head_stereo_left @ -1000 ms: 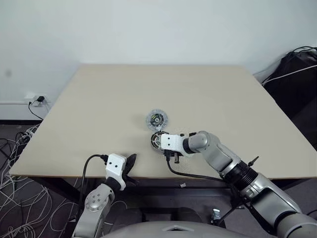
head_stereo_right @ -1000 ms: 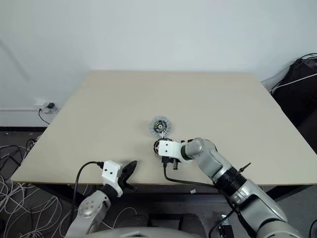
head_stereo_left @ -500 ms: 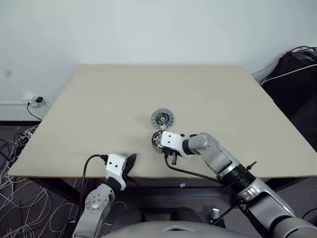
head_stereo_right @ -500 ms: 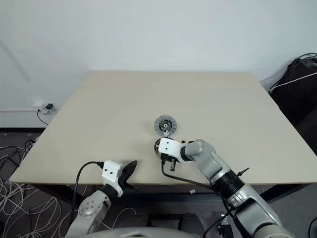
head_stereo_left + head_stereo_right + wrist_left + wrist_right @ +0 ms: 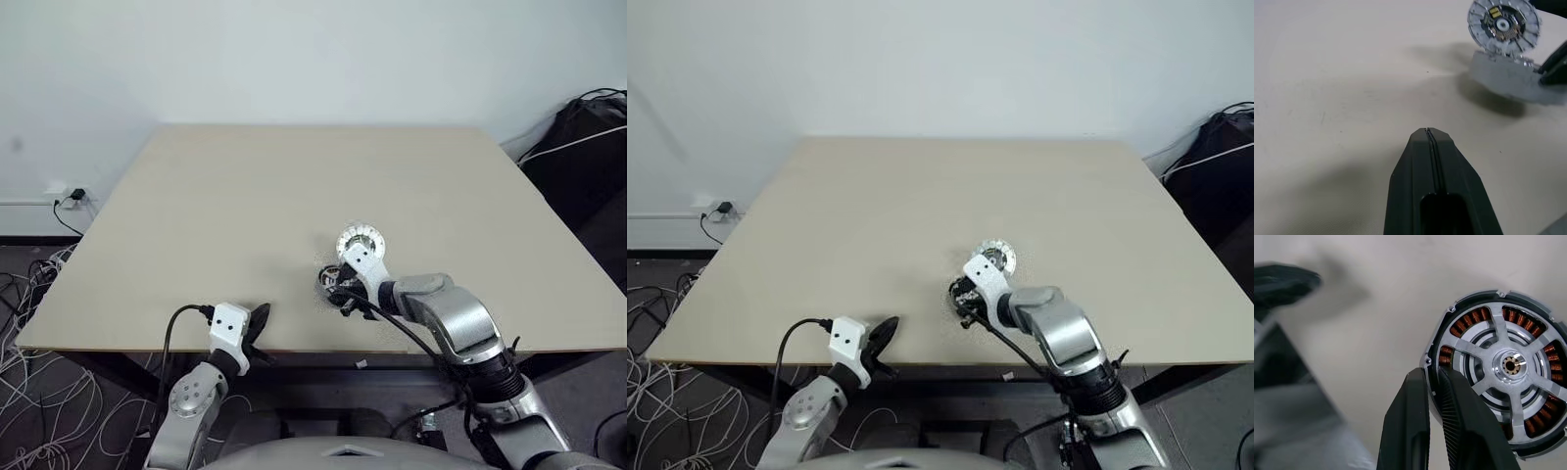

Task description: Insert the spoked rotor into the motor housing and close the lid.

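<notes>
The right gripper (image 5: 1432, 382) pinches the dark rim of the round spoked rotor (image 5: 1501, 377) with silver spokes over copper windings. A pale silvery round motor housing (image 5: 361, 240) sits just beyond. The left gripper (image 5: 1430, 134), clenched empty, hovers at the beige table's (image 5: 245, 196) near-left edge.

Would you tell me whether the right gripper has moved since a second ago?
Yes: the right gripper turned noticeably, staying close to the same spot over the table.
</notes>
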